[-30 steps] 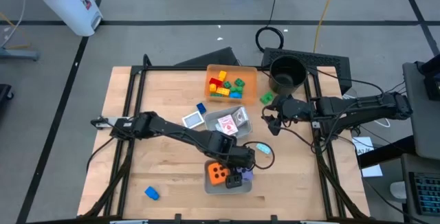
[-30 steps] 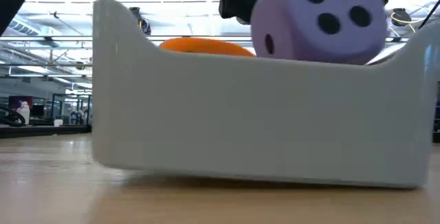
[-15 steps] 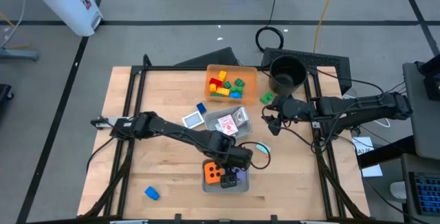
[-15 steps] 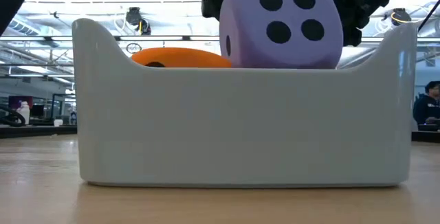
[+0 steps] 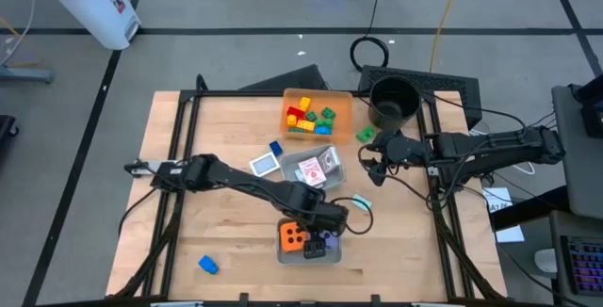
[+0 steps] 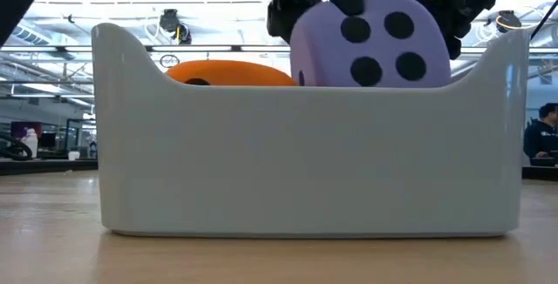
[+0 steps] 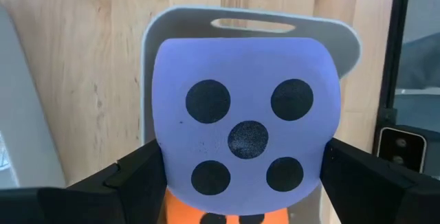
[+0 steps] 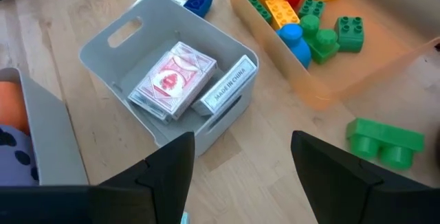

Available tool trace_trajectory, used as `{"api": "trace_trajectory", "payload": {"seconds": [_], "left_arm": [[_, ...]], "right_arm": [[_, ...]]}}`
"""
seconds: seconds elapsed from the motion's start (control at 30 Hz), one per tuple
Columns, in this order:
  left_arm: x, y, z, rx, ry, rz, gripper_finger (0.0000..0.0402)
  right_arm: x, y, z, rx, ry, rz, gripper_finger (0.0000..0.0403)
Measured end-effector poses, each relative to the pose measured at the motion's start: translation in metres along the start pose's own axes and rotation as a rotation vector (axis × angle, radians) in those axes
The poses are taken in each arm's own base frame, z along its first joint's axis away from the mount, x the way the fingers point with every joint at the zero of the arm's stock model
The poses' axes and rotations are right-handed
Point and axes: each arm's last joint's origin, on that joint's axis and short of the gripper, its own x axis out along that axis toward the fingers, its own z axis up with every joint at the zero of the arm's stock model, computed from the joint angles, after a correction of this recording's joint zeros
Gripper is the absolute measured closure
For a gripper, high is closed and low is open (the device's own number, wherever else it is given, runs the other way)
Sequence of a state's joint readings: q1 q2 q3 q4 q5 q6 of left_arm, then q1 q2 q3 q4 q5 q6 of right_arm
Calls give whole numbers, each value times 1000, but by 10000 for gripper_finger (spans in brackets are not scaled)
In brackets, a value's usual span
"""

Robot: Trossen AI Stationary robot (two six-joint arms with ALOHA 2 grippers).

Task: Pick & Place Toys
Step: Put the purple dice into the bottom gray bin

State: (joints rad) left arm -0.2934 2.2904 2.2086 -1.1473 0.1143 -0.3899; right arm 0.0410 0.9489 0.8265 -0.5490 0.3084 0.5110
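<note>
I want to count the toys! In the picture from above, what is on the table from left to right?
Blue brick → white card → orange die → purple die, in the left gripper → green brick → right gripper.

The wooden table (image 5: 217, 128) stands on a grey floor with dark lines. On it, at the far edge near the middle, there is an orange tray (image 5: 341, 106). Just beside it, toward the near side, sits a clear grey tray (image 5: 336, 175), and a second grey tray (image 6: 305, 162) sits near the front edge. A black pot (image 5: 394, 101) stands at the far right corner of the table, partly on a dark mat (image 5: 452, 86). A white bin (image 5: 89, 1) stands on the floor beyond the far left corner. Cables (image 5: 369, 48) lie on the floor behind the table. Some papers (image 5: 499, 215) lie at the right side.
</note>
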Motion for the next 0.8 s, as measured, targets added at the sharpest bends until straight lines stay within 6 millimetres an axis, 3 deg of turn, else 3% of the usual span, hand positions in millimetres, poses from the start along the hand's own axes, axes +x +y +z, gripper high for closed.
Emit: {"api": "trace_trajectory", "payload": {"seconds": [0.57,0.8], "left_arm": [[28,2,1,22,64,-49,78],[27,7,3,18,61,-42,41]], "right_arm": [[0,-1,-1,-4,12,-8,165],[0,-1,-1,-2,8,-7,165]]}}
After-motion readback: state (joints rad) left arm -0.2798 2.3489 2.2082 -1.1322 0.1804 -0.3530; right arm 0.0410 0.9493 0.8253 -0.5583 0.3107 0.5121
